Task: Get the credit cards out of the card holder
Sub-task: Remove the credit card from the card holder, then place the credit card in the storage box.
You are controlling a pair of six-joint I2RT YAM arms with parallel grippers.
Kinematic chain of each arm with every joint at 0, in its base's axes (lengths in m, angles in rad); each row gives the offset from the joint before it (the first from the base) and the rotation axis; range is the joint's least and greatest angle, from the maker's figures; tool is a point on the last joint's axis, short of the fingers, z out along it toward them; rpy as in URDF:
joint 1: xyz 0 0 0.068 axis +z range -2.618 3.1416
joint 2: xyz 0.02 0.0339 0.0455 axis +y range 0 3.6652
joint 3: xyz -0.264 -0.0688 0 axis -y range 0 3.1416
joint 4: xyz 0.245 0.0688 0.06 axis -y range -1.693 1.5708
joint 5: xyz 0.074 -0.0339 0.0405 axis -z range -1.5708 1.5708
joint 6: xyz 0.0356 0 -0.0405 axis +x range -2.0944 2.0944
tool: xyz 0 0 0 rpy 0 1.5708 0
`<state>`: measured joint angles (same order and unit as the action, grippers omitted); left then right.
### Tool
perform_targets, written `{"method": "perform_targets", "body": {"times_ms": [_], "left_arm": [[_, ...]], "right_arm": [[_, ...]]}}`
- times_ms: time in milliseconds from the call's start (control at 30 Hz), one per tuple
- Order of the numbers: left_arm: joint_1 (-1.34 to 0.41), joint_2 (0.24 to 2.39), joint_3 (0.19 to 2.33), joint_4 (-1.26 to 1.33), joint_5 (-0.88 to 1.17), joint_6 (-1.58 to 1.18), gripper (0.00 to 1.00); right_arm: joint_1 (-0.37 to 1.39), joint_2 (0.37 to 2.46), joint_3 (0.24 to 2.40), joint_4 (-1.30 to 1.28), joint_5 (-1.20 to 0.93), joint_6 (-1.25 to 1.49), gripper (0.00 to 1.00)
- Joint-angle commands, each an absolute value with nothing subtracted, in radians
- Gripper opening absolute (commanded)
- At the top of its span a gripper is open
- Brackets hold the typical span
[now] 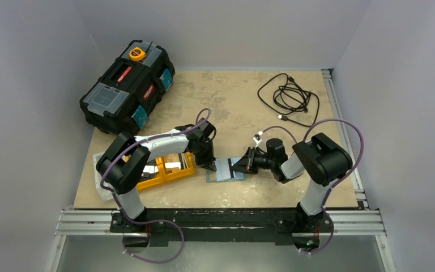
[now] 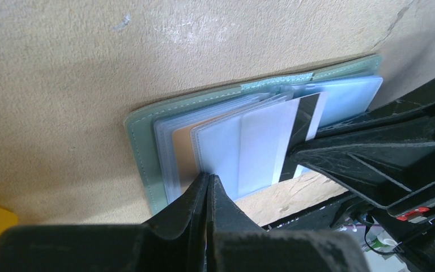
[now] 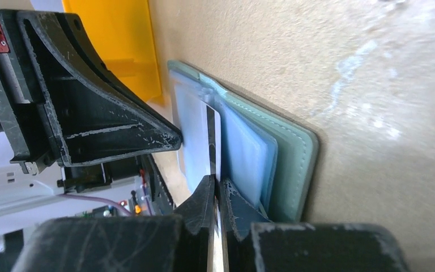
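The card holder (image 1: 225,170) lies open and flat on the table (image 1: 232,102), near the front edge and between the 2 arms. In the left wrist view its grey-green cover (image 2: 141,141) rests on the table, with a stack of clear plastic sleeves (image 2: 175,153) fanned on top. A tan insert shows through 1 sleeve.

1 credit card (image 2: 266,147), white with a dark stripe along 1 edge, sticks partly out of the sleeves. The right gripper (image 3: 216,190) has its jaws pinching the edge of this card (image 3: 214,136), which lies partly in a sleeve, on top of the open holder.

The left gripper (image 2: 208,184) has its jaws pressed together, tips touching the near edge of the sleeves. I cannot tell whether a sleeve is caught between them. From the right wrist its black tip (image 3: 173,141) meets the pale sleeve just beside the card.

From above, the left gripper (image 1: 209,165) sits at the holder's left edge and the right gripper (image 1: 242,164) at its right edge, facing each other.

An orange tray (image 1: 147,180) lies just left of the holder, with pale flat pieces in it, too small to name. A black toolbox (image 1: 127,85) stands at the far left corner, and a coiled black cable (image 1: 289,99) lies at the far right, both well apart from the holder.
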<state>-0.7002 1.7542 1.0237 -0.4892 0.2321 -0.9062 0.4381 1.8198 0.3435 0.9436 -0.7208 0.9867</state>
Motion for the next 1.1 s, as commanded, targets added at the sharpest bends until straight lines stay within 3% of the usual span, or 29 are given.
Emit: {"method": "perform_targets", "body": {"times_ms": [0,667,733,867,1067], "left_arm": [[-0.683,1.805,0.985,-0.549,0.092,-0.873,0.0],[-0.696,1.685,1.081,-0.54,0.15,-0.815,0.0],[-0.696,1.641,1.103,-0.561,0.149,-0.803,0.1],[-0.691,1.523,1.11,-0.591,0.146,-0.777,0.52],[-0.642,1.355,1.036,-0.541,0.254,-0.753,0.78]], "right_arm": [[0.4,1.731,0.313,0.752,-0.599,0.904,0.0],[0.348,1.296,0.408,0.309,-0.549,0.804,0.0],[0.347,1.266,0.43,0.266,-0.549,0.797,0.0],[0.347,1.229,0.472,0.22,-0.561,0.798,0.0],[0.347,1.221,0.494,0.278,-0.649,0.863,0.0]]}}
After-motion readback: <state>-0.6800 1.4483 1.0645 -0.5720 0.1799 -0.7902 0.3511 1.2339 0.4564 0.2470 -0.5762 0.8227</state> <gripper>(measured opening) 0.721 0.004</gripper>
